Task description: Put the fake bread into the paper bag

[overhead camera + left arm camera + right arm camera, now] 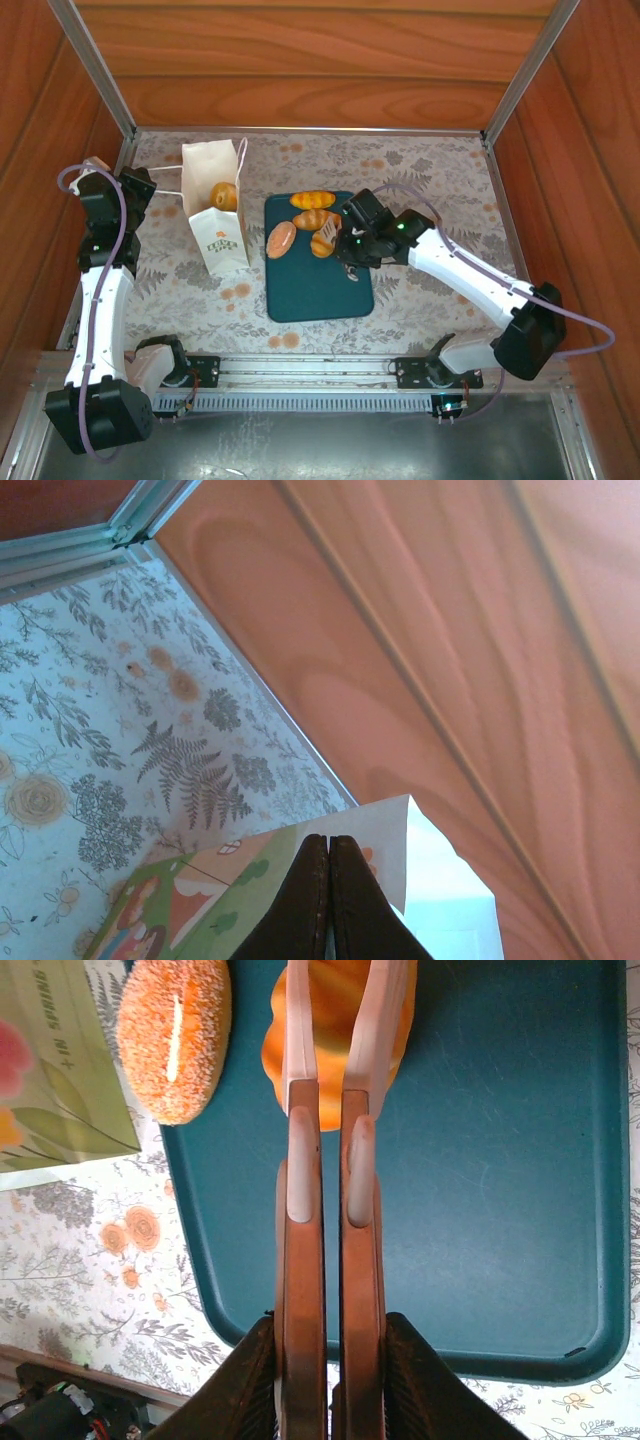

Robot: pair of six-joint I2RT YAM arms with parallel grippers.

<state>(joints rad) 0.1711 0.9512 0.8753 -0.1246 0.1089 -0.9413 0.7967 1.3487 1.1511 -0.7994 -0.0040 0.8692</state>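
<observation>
The white paper bag stands left of the tray with its mouth open and one golden roll inside. My left gripper is shut on the bag's handle; in the left wrist view its dark fingertips are in front of the printed paper bag. Three pieces of fake bread lie free on the teal tray: a loaf, a striped loaf and a sugared oval roll. My right gripper is shut on a pair of tongs, whose tips are at an orange bread piece. The sugared roll lies just left of it.
The dark teal tray lies mid-table on the floral cloth; its near half is bare. Wooden walls and metal rails enclose the table at the back and both sides. The left wall runs close beside the bag.
</observation>
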